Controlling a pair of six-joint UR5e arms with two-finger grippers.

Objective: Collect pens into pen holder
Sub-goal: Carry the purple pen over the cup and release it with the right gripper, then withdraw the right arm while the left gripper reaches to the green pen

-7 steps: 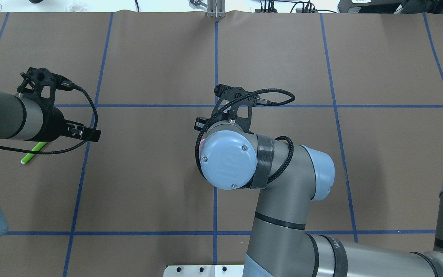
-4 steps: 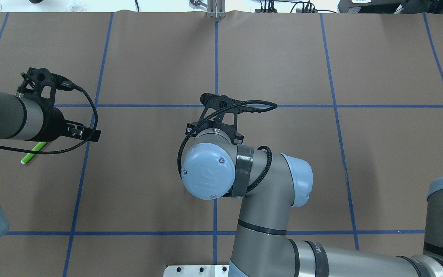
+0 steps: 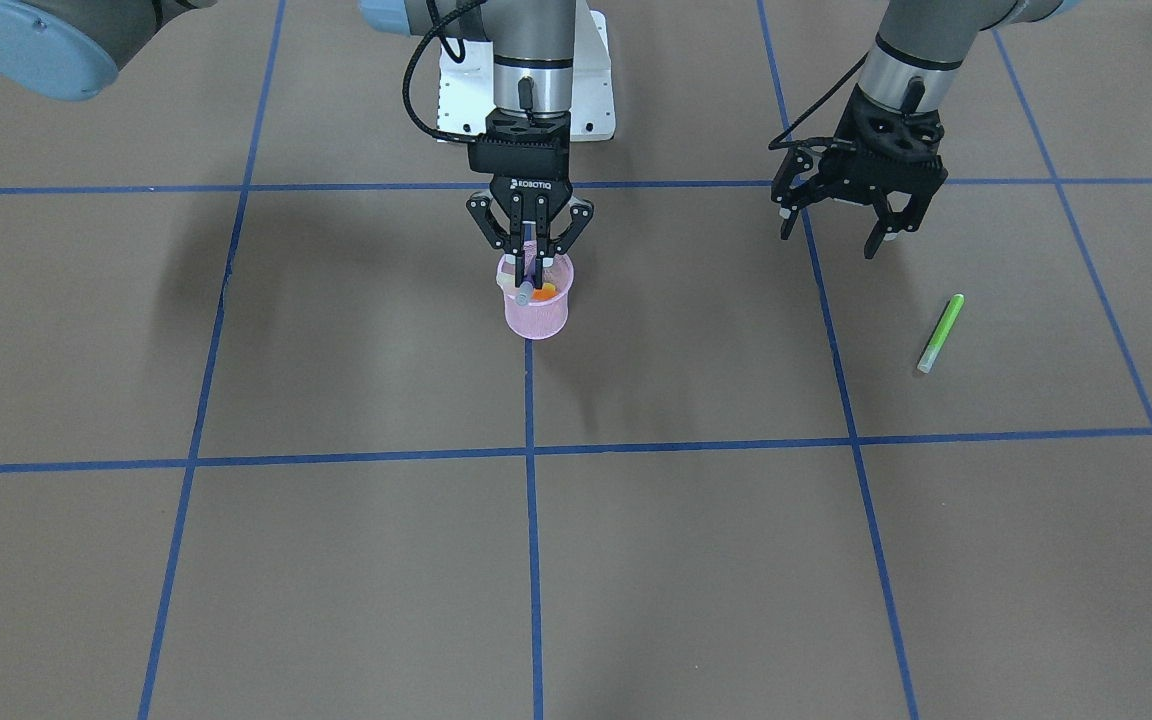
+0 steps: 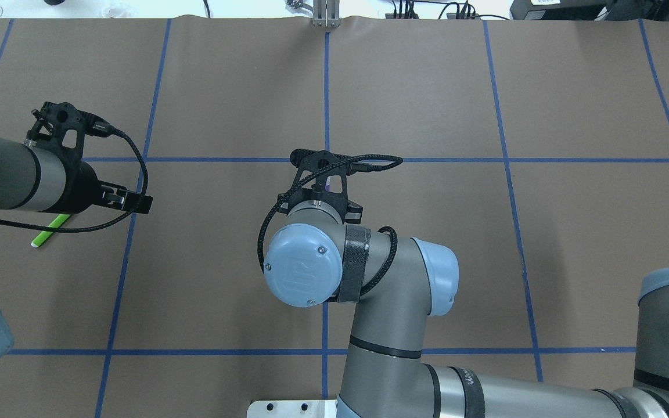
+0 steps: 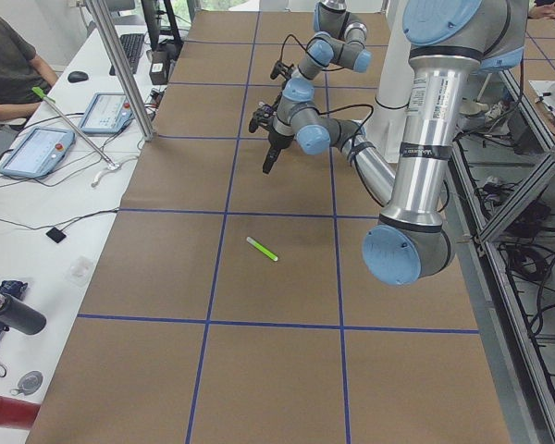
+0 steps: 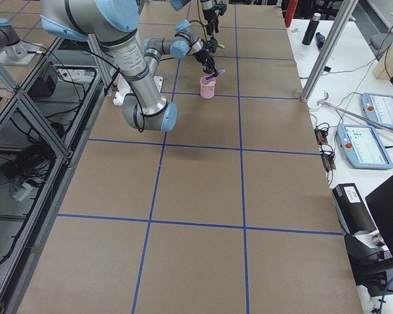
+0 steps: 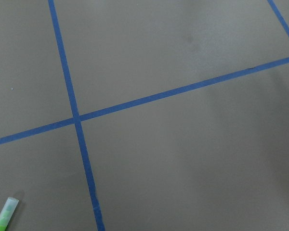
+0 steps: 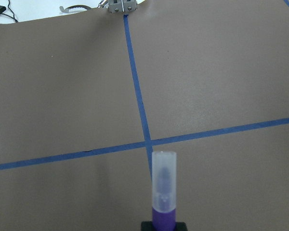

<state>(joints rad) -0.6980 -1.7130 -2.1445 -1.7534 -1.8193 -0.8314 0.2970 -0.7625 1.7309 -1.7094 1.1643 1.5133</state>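
Gripping purple pen point(image 8: 164, 190), right tool point(image 3: 530, 278) just above pen holder point(image 3: 536, 314)

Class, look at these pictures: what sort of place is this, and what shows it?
Probably a robotics lab: a left arm and right arm stand at a table gridded with blue tape, and a teach pendant lies on the side desk.

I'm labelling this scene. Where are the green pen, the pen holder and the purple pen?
green pen point(image 3: 939, 334), front-facing view, mid-barrel.
pen holder point(image 3: 536, 318), front-facing view, mesh wall.
purple pen point(image 8: 164, 183), right wrist view, translucent cap.
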